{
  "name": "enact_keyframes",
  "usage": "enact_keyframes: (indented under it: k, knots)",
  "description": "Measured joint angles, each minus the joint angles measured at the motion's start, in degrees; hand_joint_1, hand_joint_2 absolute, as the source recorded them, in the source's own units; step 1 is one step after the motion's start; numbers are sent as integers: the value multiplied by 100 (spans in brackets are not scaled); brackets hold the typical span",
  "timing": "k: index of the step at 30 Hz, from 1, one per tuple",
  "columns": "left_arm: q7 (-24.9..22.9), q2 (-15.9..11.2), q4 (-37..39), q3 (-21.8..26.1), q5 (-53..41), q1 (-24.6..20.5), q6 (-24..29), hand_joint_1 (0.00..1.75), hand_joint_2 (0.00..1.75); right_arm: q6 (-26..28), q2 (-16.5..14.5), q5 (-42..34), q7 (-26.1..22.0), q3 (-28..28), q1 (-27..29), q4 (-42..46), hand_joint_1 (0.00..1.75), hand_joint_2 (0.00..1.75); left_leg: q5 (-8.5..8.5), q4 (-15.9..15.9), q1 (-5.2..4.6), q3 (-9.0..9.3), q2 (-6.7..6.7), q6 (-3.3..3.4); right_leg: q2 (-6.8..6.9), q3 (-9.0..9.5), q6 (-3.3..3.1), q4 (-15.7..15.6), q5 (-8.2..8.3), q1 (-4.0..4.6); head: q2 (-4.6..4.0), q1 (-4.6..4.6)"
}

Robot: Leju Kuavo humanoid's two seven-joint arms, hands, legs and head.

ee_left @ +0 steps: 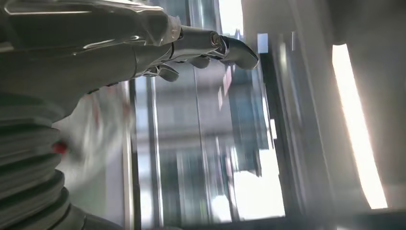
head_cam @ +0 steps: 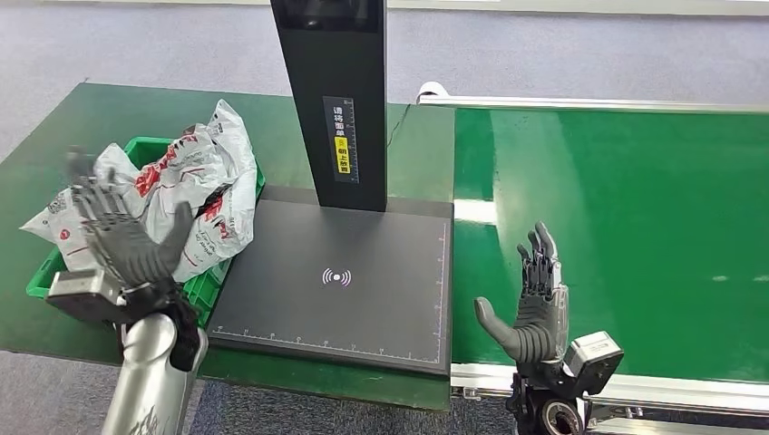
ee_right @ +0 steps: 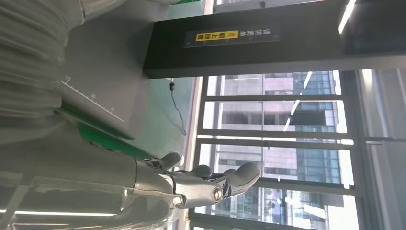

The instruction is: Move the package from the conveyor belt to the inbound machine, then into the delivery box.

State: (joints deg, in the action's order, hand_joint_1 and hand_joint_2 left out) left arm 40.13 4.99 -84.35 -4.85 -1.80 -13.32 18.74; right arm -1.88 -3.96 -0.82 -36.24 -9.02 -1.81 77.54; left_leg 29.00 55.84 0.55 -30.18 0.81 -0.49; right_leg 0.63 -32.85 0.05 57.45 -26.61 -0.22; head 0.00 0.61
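Note:
White plastic packages with red print lie piled in the green delivery box on the left of the table. My left hand hovers just in front of the pile, fingers spread and holding nothing; the left wrist view shows its fingers stretched out and a blurred white package beside them. The inbound machine's dark flat plate with its black post stands in the middle. My right hand is raised, open, at the near edge of the green conveyor belt.
The green table carries the box and the machine. The conveyor's metal rail runs along its near edge, by my right wrist. Grey floor lies beyond. The right wrist view shows the black post and windows behind.

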Motion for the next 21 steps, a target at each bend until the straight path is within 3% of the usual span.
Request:
enact_keyframes:
  k: [3, 7, 12, 15, 21]
  knots:
    - [2, -85, -291, -423, 200, 450, -1212, 0, 175, -64, 12, 29, 43, 1, -78, -93, 0, 175, 1, 0, 1, -3, 0, 0, 0, -4, 0, 0, -1, 1, 0, -1]
    - [-27, -140, -455, -633, 217, 724, -1702, 0, 175, -114, 19, 61, 62, 3, -136, -174, 0, 175, -1, -1, 1, -3, -2, 0, 1, -2, -1, 0, -1, 2, 0, 0]
    - [-182, -168, -440, -825, -65, 1020, -2820, 0, 175, -243, 11, 217, 169, 2, -190, -262, 0, 175, -2, -1, 1, -2, 0, 1, 0, -2, 0, 0, 0, 2, 0, -1]
    - [-307, -126, -302, -846, -72, 1122, -3034, 0, 175, -292, -8, 277, 200, 3, -193, -294, 0, 175, -1, 0, 0, -3, -4, 1, 2, -3, 0, 0, 0, 1, 0, 0]
    - [-813, 29, 280, -846, -678, 1192, -2837, 0, 175, -288, -76, 585, 626, 11, -204, -382, 0, 175, -1, -1, 1, -4, -3, 1, 2, -3, 0, 0, -1, 1, 0, -1]
